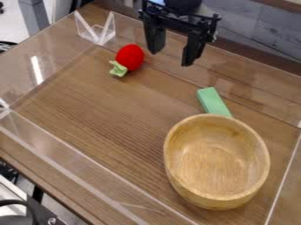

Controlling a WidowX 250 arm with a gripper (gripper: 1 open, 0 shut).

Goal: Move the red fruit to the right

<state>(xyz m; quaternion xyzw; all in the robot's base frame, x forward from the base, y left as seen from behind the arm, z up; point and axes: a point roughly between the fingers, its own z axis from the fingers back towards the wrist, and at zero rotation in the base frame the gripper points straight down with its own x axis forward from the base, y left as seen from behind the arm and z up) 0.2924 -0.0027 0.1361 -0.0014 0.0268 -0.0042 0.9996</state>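
Wooden bowl [217, 162] nearest; red fruit [128, 57] beside released end effector [172, 54].

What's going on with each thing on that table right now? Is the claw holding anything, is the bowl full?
Claw: open, pointing down, holding nothing, just right of the strawberry.
Strawberry: lying on the table, not gripped, green leaf piece at its lower left.
Wooden bowl: upright, empty.
Green block: lying flat beside the bowl's far rim.
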